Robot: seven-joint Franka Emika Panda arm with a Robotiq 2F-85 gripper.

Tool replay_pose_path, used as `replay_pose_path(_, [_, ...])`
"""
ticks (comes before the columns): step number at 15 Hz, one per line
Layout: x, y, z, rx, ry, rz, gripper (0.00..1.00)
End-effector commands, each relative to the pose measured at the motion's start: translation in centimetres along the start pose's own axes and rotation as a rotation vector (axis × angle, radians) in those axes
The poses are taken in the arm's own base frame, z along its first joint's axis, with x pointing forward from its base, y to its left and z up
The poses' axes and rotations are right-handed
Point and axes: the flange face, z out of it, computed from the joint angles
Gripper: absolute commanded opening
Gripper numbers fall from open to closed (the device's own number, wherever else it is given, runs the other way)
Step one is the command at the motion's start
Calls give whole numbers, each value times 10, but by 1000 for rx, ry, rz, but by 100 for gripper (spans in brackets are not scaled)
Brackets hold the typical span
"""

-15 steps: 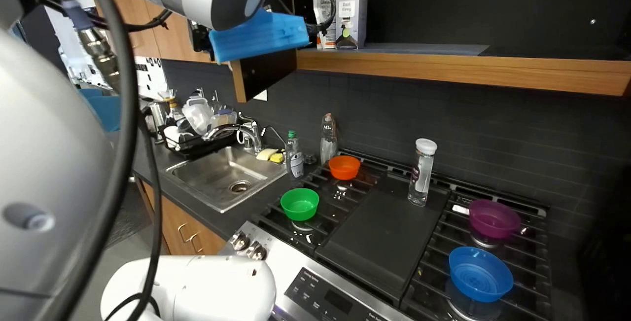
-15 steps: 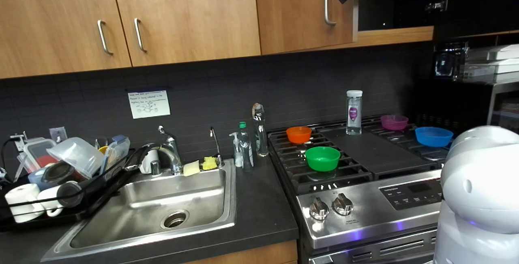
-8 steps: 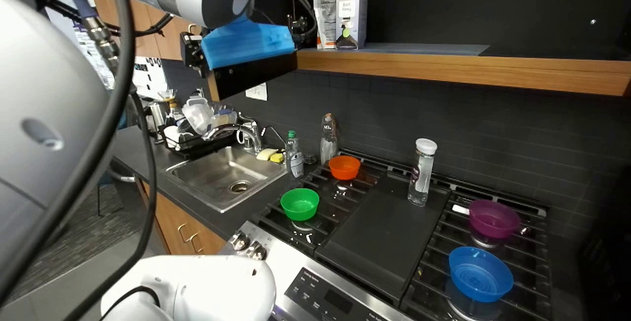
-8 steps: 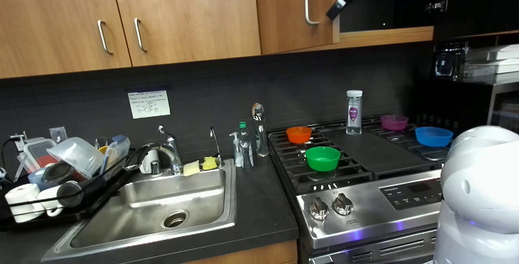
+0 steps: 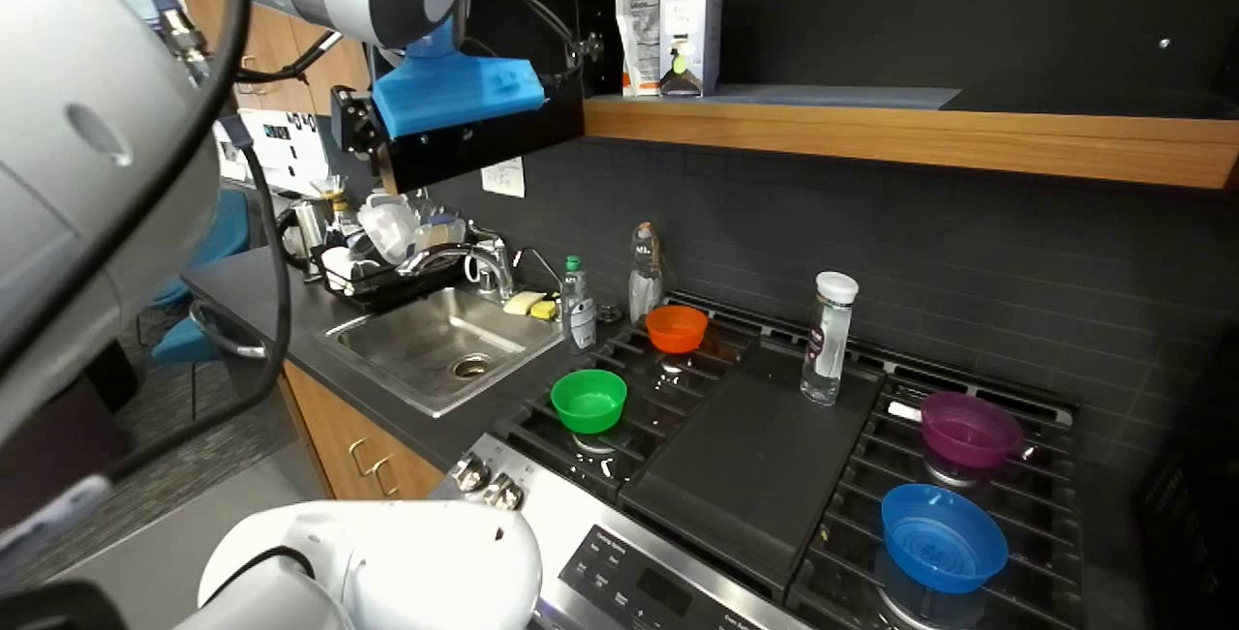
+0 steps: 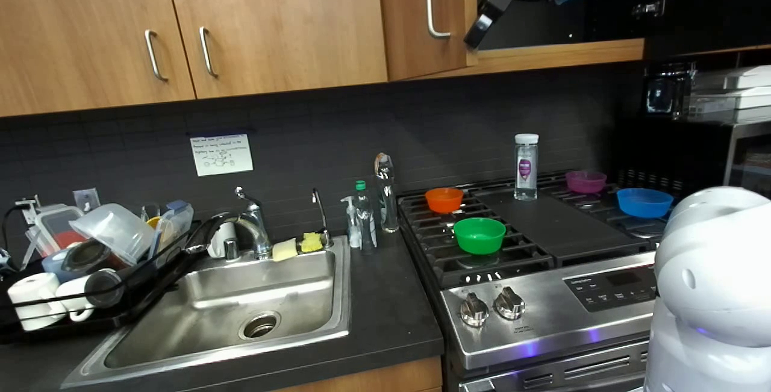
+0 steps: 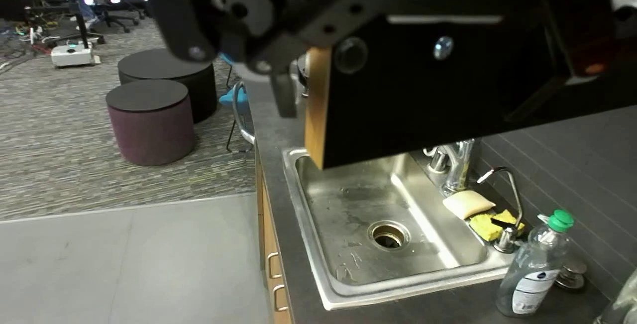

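A wooden cabinet door (image 6: 409, 31) with a metal handle stands ajar at the upper cabinet, and its black inner face (image 5: 484, 144) shows in an exterior view. My gripper (image 7: 398, 110) is at the door's free edge, with jaws spread wide. In the wrist view one finger (image 7: 284, 92) lies just beyond the wooden edge (image 7: 317, 115), while the dark far finger shows faintly against the inner face. One black finger (image 6: 477, 32) appears right at the door edge in an exterior view; whether it touches I cannot tell. A blue cover (image 5: 460, 93) hides most of the gripper.
On the cabinet shelf (image 5: 900, 141) stand a tea box (image 5: 690, 40) and a bag (image 5: 639, 20). Below are a sink (image 6: 259, 292), a dish rack and bottles. On the stove sit green (image 6: 479, 235), orange (image 6: 444, 200), purple (image 5: 971, 430) and blue (image 5: 944, 540) bowls and a white-capped bottle (image 6: 526, 166).
The cabinet door has swung further open, its free edge shifting left in both exterior views. My gripper has moved left and lower together with it. Bowls and bottles have stayed put.
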Motion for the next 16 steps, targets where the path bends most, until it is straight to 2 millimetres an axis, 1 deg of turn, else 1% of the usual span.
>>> replay_pose_path(1, [26,-6,8,41,-31,-57,100])
replay_pose_path(4, [45,-15,18,55,-47,-96,100])
replay_pose_path(10, [75,-42,29,80,-92,-191,100])
replay_pose_path(16, [100,-68,54,135,-124,-270,100])
